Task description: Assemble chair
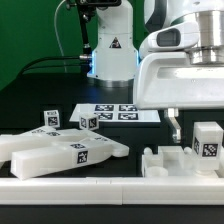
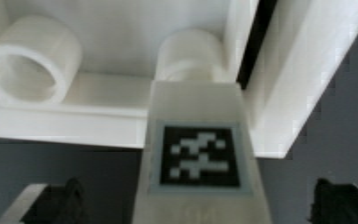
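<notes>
Nearest the exterior camera, a low white rail [image 1: 60, 190] runs along the front edge of the desk [image 1: 138, 135]. Just behind it, toward the exterior view's left, two long tapered legs [image 1: 60, 152] of the chair lie flat on the dark top, side by side and touching. Their long axes run roughly along the front edge, and their narrower ends point toward the exterior view's right, one square tag facing up. Farther along that edge, toward the exterior view's right, the slotted panel [image 1: 165, 162] lies flat, and a tagged block [image 1: 207, 140] stands upright at its right end, tag toward the camera. Two small tagged blocks [image 1: 50, 118] [image 1: 85, 122] sit farther back on the desk, apart from each other. Behind them the marker board [image 1: 120, 112] lies flat in front of the robot base [image 1: 110, 55]. The gripper [image 2: 197, 205] hangs over the panel's end of the desk. In the wrist view a long white tagged piece [image 2: 197, 110] runs straight away between the dark fingers [image 2: 51, 205], its squared far end against a white part with a round tube opening [image 2: 34, 70]. The fingers stand wide apart, a clear gap on each side of the piece, gripping nothing. Whether this piece is the upright block, I cannot tell
</notes>
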`<action>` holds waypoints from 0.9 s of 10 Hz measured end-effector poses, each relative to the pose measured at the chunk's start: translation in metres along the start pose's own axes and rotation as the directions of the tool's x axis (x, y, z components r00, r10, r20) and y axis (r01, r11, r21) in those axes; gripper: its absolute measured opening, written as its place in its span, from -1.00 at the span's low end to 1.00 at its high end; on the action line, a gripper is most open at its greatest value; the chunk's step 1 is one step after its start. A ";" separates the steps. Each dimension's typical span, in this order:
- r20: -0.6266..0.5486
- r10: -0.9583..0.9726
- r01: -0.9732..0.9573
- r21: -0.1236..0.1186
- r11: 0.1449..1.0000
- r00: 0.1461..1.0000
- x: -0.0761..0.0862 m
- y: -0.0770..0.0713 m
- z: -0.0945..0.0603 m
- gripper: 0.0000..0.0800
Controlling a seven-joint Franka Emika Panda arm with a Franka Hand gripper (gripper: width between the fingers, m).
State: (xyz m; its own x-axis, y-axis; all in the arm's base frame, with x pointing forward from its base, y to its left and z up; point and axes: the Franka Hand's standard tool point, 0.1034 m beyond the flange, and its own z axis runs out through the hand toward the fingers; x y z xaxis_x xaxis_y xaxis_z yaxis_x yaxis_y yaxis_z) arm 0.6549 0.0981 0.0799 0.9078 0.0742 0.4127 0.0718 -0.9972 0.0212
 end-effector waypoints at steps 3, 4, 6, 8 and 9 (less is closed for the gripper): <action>0.261 0.032 -0.030 -0.011 0.999 0.965 0.002 0.000 -0.002 0.62; 0.356 0.076 -0.075 -0.016 0.997 0.931 0.000 0.006 -0.007 0.62; 0.367 0.095 -0.095 -0.017 0.995 0.925 0.004 0.005 -0.007 0.62; 0.367 0.114 -0.113 -0.024 0.993 0.923 0.004 0.005 -0.006 -0.05; 0.362 0.233 -0.224 -0.066 0.972 0.903 0.004 0.004 -0.006 -0.29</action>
State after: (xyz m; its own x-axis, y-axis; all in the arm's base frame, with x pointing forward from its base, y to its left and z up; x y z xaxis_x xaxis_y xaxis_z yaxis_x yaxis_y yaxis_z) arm 0.6559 0.0941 0.0872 0.9857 -0.1616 0.0478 -0.1612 -0.9869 -0.0120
